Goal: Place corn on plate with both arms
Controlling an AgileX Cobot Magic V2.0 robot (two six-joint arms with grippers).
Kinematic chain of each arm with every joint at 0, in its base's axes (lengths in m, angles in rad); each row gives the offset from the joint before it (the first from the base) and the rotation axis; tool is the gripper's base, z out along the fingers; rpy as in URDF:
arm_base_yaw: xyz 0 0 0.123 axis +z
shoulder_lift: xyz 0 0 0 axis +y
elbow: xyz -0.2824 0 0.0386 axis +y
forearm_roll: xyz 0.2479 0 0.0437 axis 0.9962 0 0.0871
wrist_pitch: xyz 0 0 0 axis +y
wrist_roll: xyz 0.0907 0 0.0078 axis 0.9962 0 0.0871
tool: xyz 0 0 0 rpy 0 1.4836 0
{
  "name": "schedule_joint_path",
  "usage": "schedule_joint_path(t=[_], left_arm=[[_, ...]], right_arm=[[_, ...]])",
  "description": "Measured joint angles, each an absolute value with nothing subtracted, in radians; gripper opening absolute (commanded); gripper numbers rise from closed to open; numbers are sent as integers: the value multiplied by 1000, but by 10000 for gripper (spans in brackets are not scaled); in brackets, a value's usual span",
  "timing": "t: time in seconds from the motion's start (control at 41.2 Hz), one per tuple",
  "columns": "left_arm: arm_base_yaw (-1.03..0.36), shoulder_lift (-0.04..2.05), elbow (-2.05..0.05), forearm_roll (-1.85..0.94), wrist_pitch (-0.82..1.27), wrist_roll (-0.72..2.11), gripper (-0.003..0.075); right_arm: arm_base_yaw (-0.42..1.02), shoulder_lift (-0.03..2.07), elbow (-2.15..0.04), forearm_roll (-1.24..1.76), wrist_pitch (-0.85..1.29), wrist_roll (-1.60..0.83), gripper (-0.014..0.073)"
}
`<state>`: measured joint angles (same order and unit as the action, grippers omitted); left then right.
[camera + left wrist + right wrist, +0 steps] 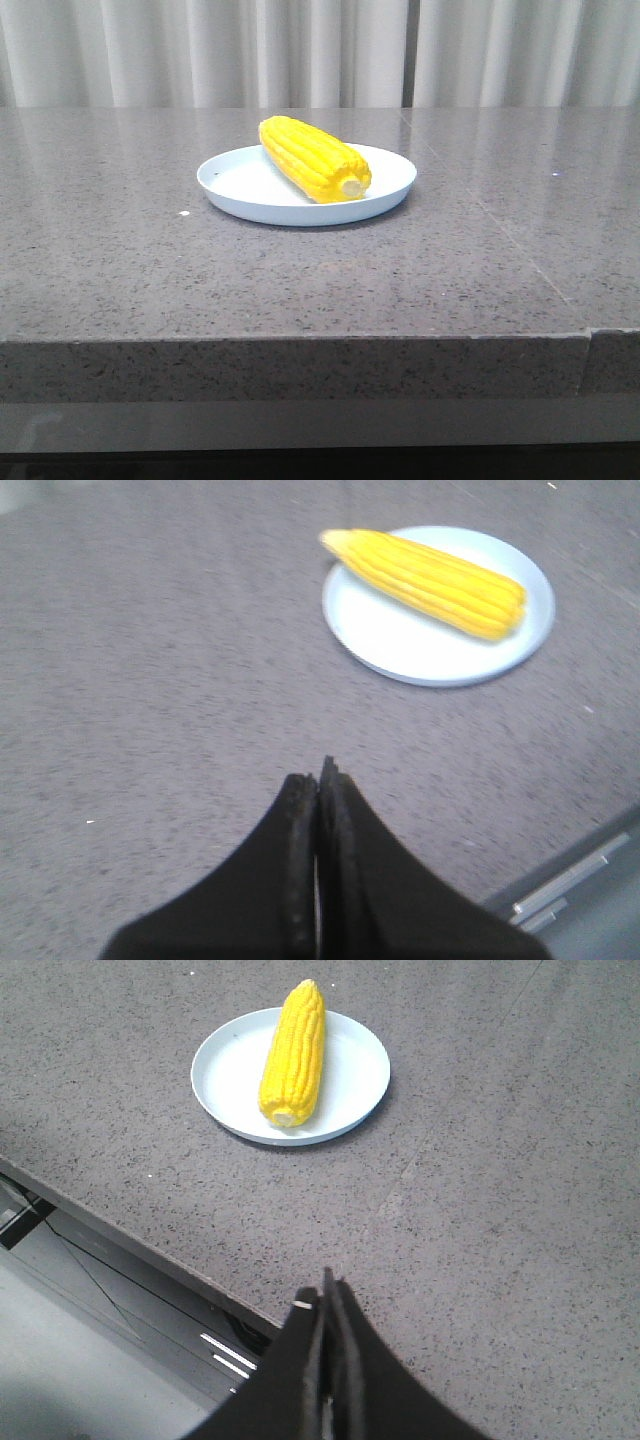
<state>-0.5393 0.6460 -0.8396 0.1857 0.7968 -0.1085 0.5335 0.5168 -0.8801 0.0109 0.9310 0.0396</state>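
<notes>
The yellow corn (312, 158) lies across the pale blue-white plate (235, 180) near the middle of the grey table, its pale stub end toward me. It also shows in the left wrist view (432, 581) on the plate (400, 645) and in the right wrist view (294, 1050) on the plate (226, 1075). My left gripper (318, 775) is shut and empty, well back from the plate over bare table. My right gripper (326, 1295) is shut and empty, above the table's front edge. Neither gripper shows in the front view.
The grey speckled stone table (120, 250) ends in a front edge (300, 340). A seam runs across its right part (520, 250). Pale curtains (300, 50) hang behind. Below the edge lies a grey floor with metal parts (230, 1355).
</notes>
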Motion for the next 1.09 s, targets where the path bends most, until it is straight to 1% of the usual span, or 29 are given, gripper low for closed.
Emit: schedule_joint_path(t=[0.194,0.413,0.607,0.753,0.947,1.092], left_arm=[[-372,501,-736,193,678,-109,-20],[-172,315,-492,118,439,-109,-20],[-32,157,-286,94,302,-109,-20],[13,63,-166,92,204,-109,-20],[17,-1,-9,95,34,-109,-20],[17,-4,5,124,-12,-109,-20]], right_arm=[[533,517,-880,11,931,40,-68],[533,517,-880,11,931,40,-68],[533,517,-880,11,931,40,-68],[533,517,-880,11,931,40,-68],[533,517,-880,11,931,40,-68],[533,517,-880,10,929,40,-68]])
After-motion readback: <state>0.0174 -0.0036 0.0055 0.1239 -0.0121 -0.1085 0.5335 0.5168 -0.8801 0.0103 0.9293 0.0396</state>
